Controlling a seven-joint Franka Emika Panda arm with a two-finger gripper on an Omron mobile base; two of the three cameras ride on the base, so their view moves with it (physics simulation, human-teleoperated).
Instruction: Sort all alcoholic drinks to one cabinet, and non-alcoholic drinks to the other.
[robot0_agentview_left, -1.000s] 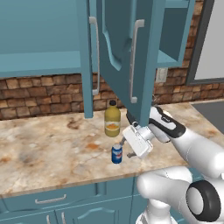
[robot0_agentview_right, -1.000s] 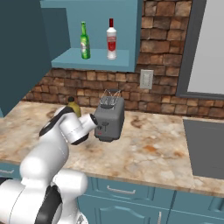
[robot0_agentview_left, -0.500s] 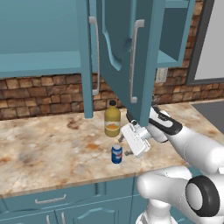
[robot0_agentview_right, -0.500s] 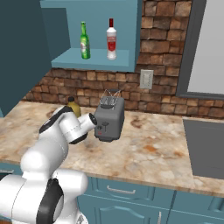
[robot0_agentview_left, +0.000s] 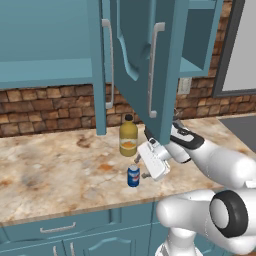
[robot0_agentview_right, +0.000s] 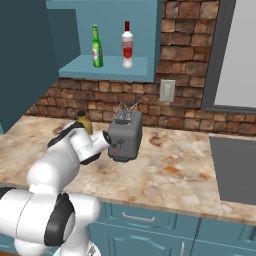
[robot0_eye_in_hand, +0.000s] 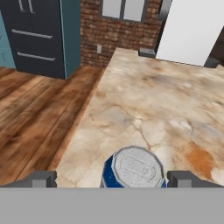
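While jaws stand apart over the counter:

Gripper: wide open, empty; one fingertip on each side of the can, neither touching it; seen in the left base view at, just beside the can.

Can: blue, upright on the counter, near the front edge; silver top between the fingertips but closer to the right one, probably lined up for a grasp from the side.

Can marking: red-and-white mark, too small to read.

Juice bottle: yellow-orange, black cap, upright behind the can, near the brick wall; not yet shelved.

Green bottle: upright on the open cabinet shelf, beside a clear bottle with a red label; lettering illegible.

Cabinet doors: swung open above the counter, likely for loading.

Toaster: grey, beside the arm.

Step in hand, judged: closing on the can.
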